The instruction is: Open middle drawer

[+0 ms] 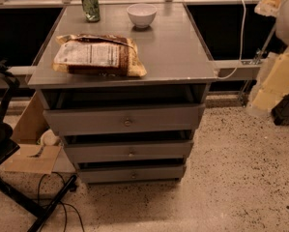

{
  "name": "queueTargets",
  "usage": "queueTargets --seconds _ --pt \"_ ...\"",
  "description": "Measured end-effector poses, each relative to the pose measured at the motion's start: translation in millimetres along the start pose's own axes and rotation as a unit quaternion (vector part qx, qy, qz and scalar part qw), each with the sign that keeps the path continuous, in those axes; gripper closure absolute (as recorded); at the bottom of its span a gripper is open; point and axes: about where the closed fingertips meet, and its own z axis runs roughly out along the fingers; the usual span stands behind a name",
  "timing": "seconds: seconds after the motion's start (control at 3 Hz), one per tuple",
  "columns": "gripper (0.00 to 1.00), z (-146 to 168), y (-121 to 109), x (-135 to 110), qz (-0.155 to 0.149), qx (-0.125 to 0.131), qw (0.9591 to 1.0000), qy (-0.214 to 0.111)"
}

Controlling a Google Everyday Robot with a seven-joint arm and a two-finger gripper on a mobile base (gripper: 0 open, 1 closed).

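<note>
1. The slim-fronted grey bottom drawer (105, 174) sits lowest in the cabinet, close over the speckled floor (231, 187).
2. The middle drawer (95, 152), wide and grey with a slim flat front and a small round metal knob (131, 152), is just above it. It lies under the taller-fronted grey top drawer (86, 121), and a dark gap shows over its front.
3. On the grey worktop (182, 57) lies a brown and white snack bag (98, 56). Behind it stand a white bowl (141, 14) and a green can (90, 5).
4. The pale hand (278, 7) is at the upper right edge, well apart from the drawers. It is open and holds nothing.
</note>
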Motion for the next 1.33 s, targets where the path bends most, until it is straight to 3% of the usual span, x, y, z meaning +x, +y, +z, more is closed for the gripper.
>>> queueTargets --seconds 0.33,0.67,1.0,1.33 --pt "0.0 18 22 -11 -0.006 0.018 0.9998 -0.003" --pt "0.0 107 56 -19 -0.013 0.017 0.9998 0.005" --pt "0.0 195 81 -6 -0.026 -0.006 0.999 0.035" --pt "0.0 286 104 30 -0.03 -0.046 0.9951 0.082"
